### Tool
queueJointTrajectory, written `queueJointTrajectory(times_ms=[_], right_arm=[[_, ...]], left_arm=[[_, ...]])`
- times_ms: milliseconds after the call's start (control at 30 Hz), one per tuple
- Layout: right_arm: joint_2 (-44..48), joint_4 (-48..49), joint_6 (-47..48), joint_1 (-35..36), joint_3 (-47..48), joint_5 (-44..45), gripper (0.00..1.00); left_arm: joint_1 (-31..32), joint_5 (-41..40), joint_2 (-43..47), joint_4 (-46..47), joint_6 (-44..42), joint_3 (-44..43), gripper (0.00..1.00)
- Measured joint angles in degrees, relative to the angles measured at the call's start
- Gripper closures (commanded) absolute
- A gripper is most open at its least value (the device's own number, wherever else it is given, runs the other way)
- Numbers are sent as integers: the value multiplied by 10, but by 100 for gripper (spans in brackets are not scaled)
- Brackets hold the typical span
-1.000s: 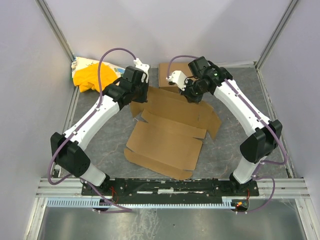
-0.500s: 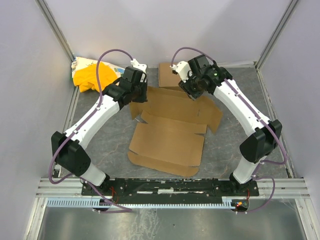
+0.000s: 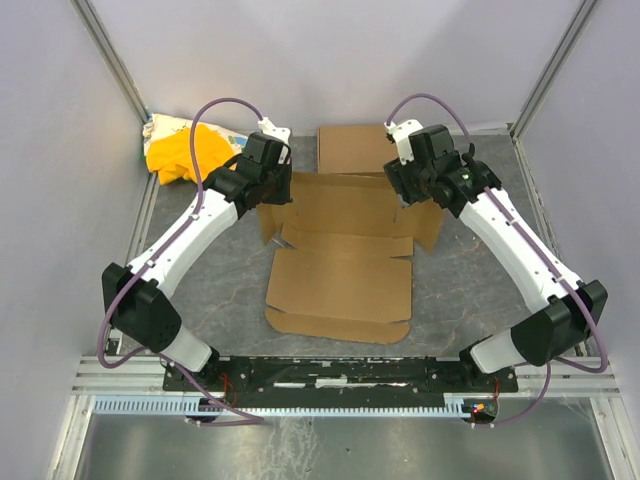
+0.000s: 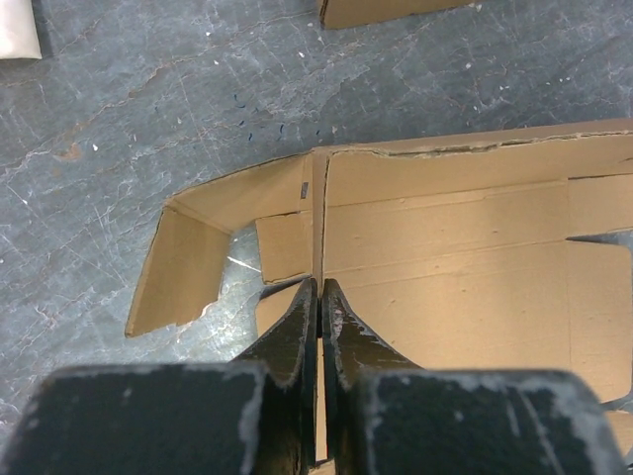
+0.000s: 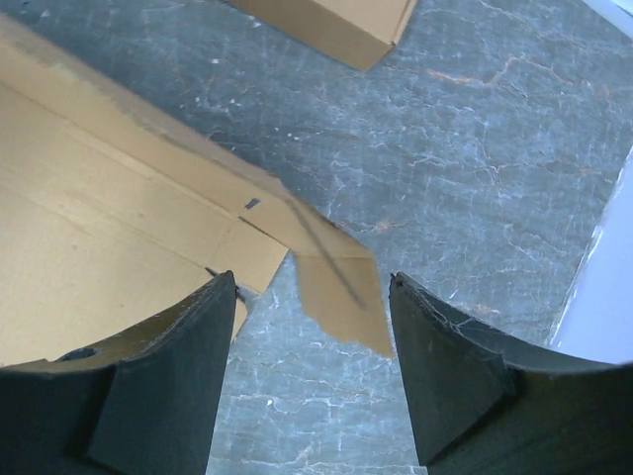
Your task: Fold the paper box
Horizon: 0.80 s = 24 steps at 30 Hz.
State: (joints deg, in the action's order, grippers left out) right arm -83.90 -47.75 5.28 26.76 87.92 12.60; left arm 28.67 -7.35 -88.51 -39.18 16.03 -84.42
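Paper box [image 3: 340, 270]: centre of desk [image 3: 450, 290], long axis near–far | left fingers [image 4: 292, 341]: pinched shut on its left wall | right fingers [image 5: 168, 346]: wide open, empty, straddling right corner flap [image 5: 336, 287] | we judge right arm nearer that flap.

paper box [image 3: 345, 250]: plain brown, no print seen. second box [image 3: 352, 148]: same brown. cloth bundle [image 3: 180, 155]: bright yellow, bit of white. table [image 3: 230, 270]: dark grey, marbled with pale veins. left arm [image 3: 190, 235], right arm [image 3: 520, 245]: white shells, black joints. cables [image 3: 225, 99]: purple. walls [image 3: 320, 60]: pale lilac-grey.
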Motion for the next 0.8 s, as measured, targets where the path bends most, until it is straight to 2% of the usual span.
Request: queueJointTrajectory(times_ms=[167, 333, 467, 500, 633, 800], right_arm=[[-8, 35, -10, -30, -19, 2, 35], [-15, 45, -17, -42, -22, -7, 60], [-17, 44, -34, -44, -22, -23, 75], [-18, 43, -40, -44, -22, -28, 82], [-23, 30, -80, -44, -22, -51, 89], [-24, 23, -146, -44, -24, -77, 93]], left_arm=[[0, 0, 1, -1, 0, 0, 97], [0, 0, 4, -6, 0, 0, 97], [0, 1, 7, -12, 0, 0, 97], [0, 1, 8, -14, 1, 0, 97], [0, 5, 9, -15, 7, 0, 97], [0, 23, 15, -13, 21, 8, 97]])
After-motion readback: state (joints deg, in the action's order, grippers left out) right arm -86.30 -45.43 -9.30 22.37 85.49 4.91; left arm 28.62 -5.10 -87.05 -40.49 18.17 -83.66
